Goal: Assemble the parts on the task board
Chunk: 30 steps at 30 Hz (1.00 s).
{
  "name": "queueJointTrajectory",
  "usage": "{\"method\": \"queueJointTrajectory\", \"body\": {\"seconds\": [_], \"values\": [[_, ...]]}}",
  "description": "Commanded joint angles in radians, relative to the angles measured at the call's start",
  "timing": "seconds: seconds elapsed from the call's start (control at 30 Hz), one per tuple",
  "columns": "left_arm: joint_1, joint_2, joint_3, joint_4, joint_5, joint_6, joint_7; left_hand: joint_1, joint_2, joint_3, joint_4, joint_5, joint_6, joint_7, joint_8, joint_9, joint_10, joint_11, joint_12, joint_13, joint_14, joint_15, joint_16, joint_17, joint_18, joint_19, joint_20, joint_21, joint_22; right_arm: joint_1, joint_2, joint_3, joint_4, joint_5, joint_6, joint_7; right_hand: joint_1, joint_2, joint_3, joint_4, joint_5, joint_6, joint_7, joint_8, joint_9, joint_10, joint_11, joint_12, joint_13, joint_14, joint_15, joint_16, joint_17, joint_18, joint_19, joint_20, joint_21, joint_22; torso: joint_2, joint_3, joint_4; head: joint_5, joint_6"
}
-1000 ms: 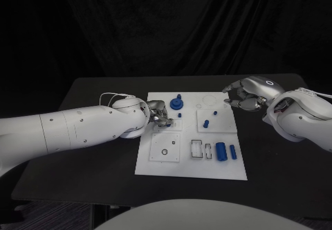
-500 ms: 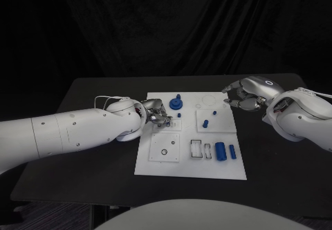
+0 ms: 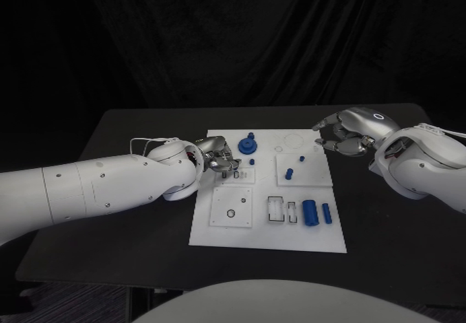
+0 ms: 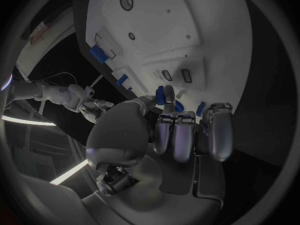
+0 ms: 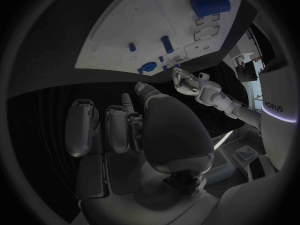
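The parts, such as the blue cylinder (image 3: pixel 310 212) on the task board (image 3: pixel 262 232), are judged light, rigid and smooth, best pinched across the sides; the left hand (image 3: pixel 219 158) is curled at the board's left edge, its contents cannot be told; the right hand (image 3: pixel 342 138), curled empty, hovers off its far right corner.

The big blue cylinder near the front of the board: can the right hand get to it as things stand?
Probably yes. The blue cylinder lies in the open on the board, with nothing over it. The right hand hovers off the board's far right corner; the left hand is across the board.
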<state>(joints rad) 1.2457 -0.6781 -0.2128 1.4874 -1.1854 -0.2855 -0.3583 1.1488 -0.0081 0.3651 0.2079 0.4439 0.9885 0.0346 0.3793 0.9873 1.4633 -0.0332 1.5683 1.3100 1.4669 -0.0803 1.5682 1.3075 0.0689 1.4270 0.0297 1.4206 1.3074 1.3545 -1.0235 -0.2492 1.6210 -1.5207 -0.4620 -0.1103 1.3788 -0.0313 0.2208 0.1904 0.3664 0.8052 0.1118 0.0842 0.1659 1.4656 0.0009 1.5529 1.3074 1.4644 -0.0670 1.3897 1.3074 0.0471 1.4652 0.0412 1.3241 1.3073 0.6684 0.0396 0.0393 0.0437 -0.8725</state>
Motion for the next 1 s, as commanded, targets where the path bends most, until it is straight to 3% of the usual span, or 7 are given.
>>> {"method": "queueJointTrajectory", "body": {"seconds": [0.03,1.0], "values": [[-0.008,0.003,0.0,-0.001,0.001,-0.018,0.016,0.001,0.011,0.013,-0.007,0.0,0.002,-0.007,-0.005,0.002,0.107,-0.007,0.003,0.261,0.104,-0.007,0.003,0.263,-0.006,-0.005,-0.004,-0.005,0.029,-0.002,0.0,0.001,0.002,-0.003,0.004,-0.018,0.0,0.003,0.006,0.001,0.006,0.005,-0.001,-0.005,-0.001,0.082,0.007,-0.003,0.24,0.056,0.007,-0.006,0.031,0.009,0.012,0.009,-0.006,0.188,0.0,0.001,0.0,0.0,0.0],[-0.046,0.022,0.0,-0.034,0.001,-0.019,0.035,0.0,0.016,0.021,-0.006,-0.011,0.003,-0.008,-0.009,0.006,0.107,-0.007,0.003,0.261,0.104,-0.008,0.003,0.263,-0.005,-0.006,-0.004,-0.008,0.027,-0.002,-0.004,0.001,0.003,-0.003,0.012,-0.018,-0.001,0.001,0.02,-0.002,0.033,0.006,0.0,-0.008,-0.004,0.081,0.007,-0.004,0.239,0.056,0.007,-0.008,0.028,0.01,0.011,0.008,-0.01,0.187,0.001,-0.0004,0.0,0.006,0.0]]}}
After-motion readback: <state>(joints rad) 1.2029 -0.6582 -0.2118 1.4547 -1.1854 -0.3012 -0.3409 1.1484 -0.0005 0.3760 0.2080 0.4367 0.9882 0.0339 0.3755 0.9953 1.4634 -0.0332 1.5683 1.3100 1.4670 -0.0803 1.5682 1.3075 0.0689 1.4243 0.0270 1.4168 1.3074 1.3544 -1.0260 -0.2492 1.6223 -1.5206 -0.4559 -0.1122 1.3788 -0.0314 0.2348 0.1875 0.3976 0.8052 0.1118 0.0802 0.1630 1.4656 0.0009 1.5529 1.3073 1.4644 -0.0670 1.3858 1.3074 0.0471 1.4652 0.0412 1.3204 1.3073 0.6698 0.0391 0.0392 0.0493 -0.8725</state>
